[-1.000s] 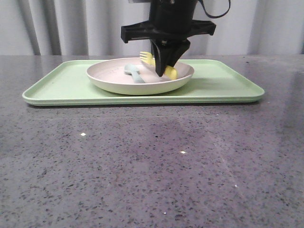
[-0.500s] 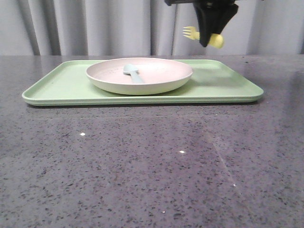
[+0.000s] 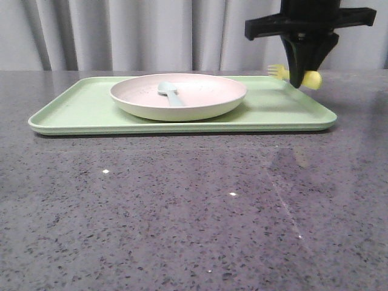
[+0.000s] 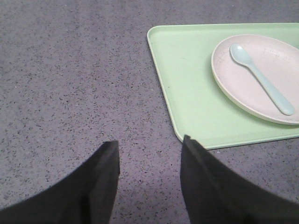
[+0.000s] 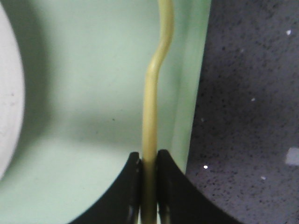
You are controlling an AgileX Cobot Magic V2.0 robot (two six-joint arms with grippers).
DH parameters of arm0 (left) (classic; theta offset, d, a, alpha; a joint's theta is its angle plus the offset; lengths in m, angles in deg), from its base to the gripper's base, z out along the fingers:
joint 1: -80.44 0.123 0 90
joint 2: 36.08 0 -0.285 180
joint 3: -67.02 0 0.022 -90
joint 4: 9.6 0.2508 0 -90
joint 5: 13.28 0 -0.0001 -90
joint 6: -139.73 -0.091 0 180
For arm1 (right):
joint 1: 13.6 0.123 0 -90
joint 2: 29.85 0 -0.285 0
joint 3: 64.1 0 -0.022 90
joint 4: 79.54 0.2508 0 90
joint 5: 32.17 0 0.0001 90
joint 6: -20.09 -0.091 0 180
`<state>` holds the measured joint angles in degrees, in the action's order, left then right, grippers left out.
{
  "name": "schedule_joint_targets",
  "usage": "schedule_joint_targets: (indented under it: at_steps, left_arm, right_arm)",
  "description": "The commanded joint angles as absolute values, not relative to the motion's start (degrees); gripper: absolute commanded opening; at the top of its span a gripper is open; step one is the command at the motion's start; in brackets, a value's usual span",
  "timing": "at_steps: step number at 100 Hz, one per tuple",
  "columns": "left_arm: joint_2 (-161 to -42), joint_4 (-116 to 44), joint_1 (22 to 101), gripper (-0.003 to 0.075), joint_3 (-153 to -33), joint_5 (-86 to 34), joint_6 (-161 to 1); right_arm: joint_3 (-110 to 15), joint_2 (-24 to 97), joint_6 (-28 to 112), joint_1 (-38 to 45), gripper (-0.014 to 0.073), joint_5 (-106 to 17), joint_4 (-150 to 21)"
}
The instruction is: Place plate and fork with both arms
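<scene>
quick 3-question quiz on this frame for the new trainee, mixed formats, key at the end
1. True or false: the fork is lying on the plate.
2. Which lies in the plate? A) spoon B) fork C) nothing
3. Fill in: the left gripper hangs over the bare table with its jaws ____.

Key:
1. False. The right gripper holds it in the air, over the right end of the tray.
2. A
3. open

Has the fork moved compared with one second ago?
Yes. The fork, held in the right claw, went from over the plate rightward, to above the tray's right end.
</scene>
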<state>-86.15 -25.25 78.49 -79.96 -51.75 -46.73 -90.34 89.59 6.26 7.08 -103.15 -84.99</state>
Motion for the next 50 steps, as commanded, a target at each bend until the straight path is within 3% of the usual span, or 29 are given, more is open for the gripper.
schedule_joint_targets:
  at_steps: [1, 18, 25, 37, 44, 50]
  left_arm:
    - [-85.92, -26.10, 78.65, 0.0312, -81.51, -48.05, -46.54]
    - [-85.92, -26.10, 78.65, 0.0312, -81.51, -48.05, -46.54]
    - [-85.92, -26.10, 78.65, 0.0312, -81.51, -48.05, -46.54]
    - [-85.92, -26.10, 78.65, 0.0312, -81.51, -48.05, -46.54]
    - [-85.92, -26.10, 78.65, 0.0312, -81.51, -48.05, -46.54]
    - [-85.92, -26.10, 78.65, 0.0312, -81.51, -48.05, -46.54]
  right_arm:
    - [-90.39, 86.47, 6.04, 6.77, -0.0036, -101.12, -84.89]
    - [-90.24, 86.47, 6.04, 6.77, 0.0001, -100.74, -84.79]
    - [-90.24, 86.47, 6.04, 6.77, 0.0097, -100.55, -84.79]
    - [-90.24, 86.47, 6.04, 6.77, 0.0349, -100.34, -84.79]
    - [-90.24, 86.47, 6.04, 6.77, 0.0417, -100.04, -84.79]
    - [-90.24, 86.35, 6.04, 6.77, 0.0414, -99.98, -84.58]
